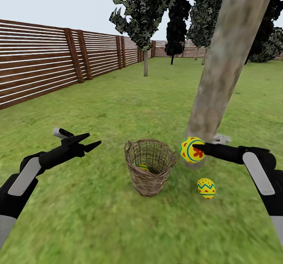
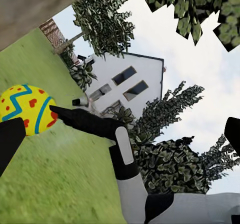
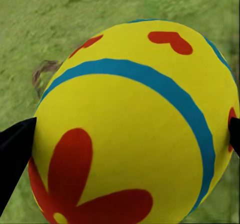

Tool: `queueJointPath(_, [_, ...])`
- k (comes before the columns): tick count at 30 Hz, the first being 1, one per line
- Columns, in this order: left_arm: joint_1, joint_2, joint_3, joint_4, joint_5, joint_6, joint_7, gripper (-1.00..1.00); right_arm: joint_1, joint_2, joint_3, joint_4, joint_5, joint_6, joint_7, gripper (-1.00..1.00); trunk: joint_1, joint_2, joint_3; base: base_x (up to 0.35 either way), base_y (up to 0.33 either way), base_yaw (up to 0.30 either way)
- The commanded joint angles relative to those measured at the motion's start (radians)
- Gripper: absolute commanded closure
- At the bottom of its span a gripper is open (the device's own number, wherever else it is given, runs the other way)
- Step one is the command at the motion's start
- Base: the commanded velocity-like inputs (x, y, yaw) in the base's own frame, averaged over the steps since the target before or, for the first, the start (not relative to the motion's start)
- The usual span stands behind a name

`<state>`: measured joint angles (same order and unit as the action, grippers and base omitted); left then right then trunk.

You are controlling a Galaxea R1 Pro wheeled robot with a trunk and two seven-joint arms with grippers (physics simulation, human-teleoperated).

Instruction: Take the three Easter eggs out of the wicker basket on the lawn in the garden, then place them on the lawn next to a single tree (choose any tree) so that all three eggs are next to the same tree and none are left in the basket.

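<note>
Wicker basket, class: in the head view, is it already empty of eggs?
No: the wicker basket holds one egg, partly visible low inside through the weave.

A big round yellow egg (image 3: 135, 129) painted with shiny colours sits very close to the camera. A curved blue band goes over its top. A red heart mark sits near the upper part, and another small red mark is next to it. A large red flower with fat petals is low down on the egg, with a little yellow spot in its middle. A bit of red peeks out at one edge. Two black gripper fingers (image 3: 14, 154) press on the egg, one at each side, so the right gripper (image 3: 132, 139) holds it tight. Behind the egg is flat green grass (image 3: 60, 24). A small brownish patch (image 3: 44, 74) shows on the grass just beside the egg.
</note>
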<state>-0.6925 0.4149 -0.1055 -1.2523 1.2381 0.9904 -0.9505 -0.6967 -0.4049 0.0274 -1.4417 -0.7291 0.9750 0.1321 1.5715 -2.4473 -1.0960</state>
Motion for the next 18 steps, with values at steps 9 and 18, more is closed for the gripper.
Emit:
queueJointPath(9, [-0.001, 0.001, -0.002, 0.001, 0.003, 0.004, -0.002, -1.0, 0.0, -0.048, -0.038, 0.004, 0.256, 0.003, 0.007, 1.0, 0.0, 0.0, -0.001, 0.0, 0.0, 0.0])
queueJointPath(18, [-0.001, -0.001, -0.003, 0.0, 0.003, 0.004, -0.002, -1.0, 0.0, -0.111, -0.099, 0.134, 0.471, -0.09, 0.0, 1.0, 0.0, 0.0, -0.001, 0.0, -0.083, 0.0])
